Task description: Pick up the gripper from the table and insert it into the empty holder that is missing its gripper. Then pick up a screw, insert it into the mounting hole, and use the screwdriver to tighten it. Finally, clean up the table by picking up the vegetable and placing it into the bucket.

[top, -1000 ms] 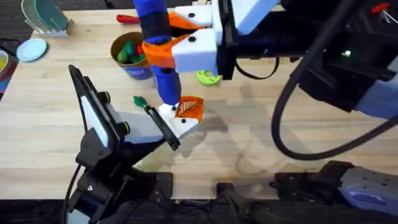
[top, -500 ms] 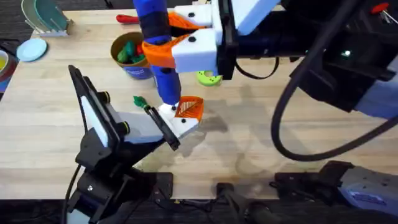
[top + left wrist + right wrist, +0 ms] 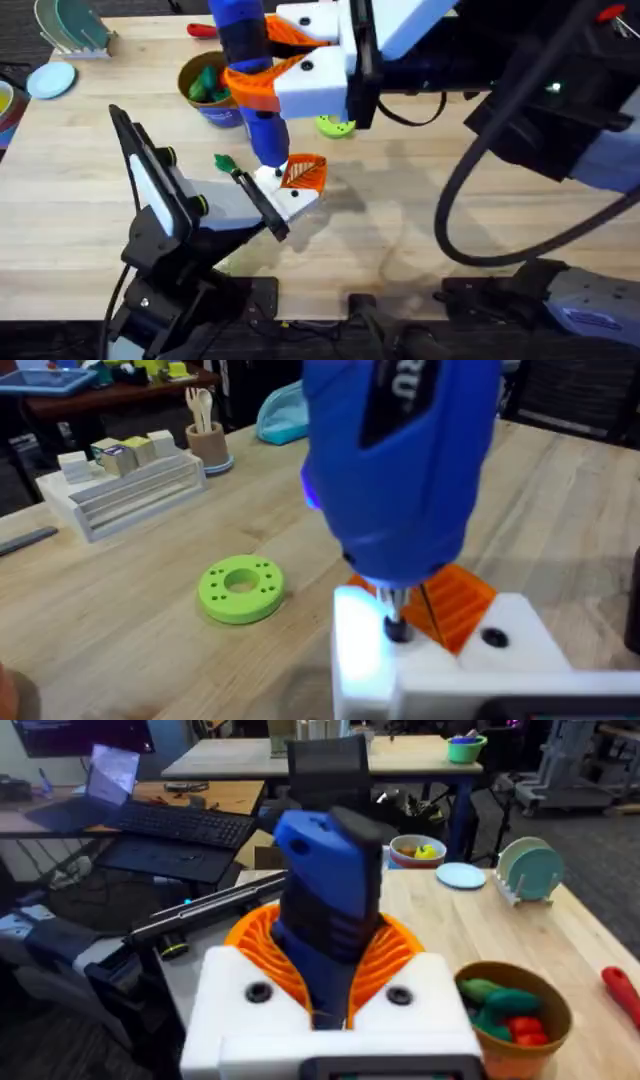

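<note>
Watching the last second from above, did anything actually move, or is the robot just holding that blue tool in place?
Barely anything. The right gripper and the blue screwdriver it clamps drifted slightly left and up in the overhead picture; the tip stays on the white holder beside the orange gripper. The vegetable, bucket and green disc did not move.

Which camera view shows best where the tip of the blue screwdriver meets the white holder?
The left wrist view: the screwdriver has its metal tip down on the holder. In the overhead view the shaft reaches the holder, but the contact is small. In the right wrist view the handle hides the tip.
</note>
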Available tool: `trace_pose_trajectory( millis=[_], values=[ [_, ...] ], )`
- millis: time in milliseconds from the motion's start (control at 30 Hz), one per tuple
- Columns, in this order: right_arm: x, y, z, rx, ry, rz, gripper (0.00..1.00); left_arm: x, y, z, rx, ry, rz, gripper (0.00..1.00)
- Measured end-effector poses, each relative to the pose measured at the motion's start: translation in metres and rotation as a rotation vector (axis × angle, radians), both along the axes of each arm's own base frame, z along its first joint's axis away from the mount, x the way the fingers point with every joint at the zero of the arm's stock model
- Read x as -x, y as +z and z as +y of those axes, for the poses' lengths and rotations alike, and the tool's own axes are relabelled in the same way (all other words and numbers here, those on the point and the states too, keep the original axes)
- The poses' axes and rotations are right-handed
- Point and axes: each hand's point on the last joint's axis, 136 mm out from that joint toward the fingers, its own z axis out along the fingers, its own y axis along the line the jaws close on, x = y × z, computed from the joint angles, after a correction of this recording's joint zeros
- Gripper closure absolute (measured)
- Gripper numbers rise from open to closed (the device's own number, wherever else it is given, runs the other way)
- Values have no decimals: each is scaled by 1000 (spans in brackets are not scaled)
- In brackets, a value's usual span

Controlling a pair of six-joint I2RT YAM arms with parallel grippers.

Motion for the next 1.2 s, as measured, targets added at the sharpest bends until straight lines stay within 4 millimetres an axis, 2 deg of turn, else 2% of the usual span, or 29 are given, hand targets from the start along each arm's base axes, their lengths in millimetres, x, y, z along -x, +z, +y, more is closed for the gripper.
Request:
trace_pose_trajectory(
  millis=[167, 767, 1000, 1200],
  values=[
    [0, -7, 0, 25, -4, 27, 870, 0, 0, 0, 2, -1, 4, 996],
    [4, -4, -3, 32, 9, 27, 871, 1, 0, 0, 7, -4, 9, 996],
    [7, 2, -8, 24, 9, 14, 871, 1, 0, -1, 5, -6, 5, 996],
    [9, 16, -11, -17, 5, -35, 873, 1, 0, -1, 5, -5, 5, 996]
  ],
)
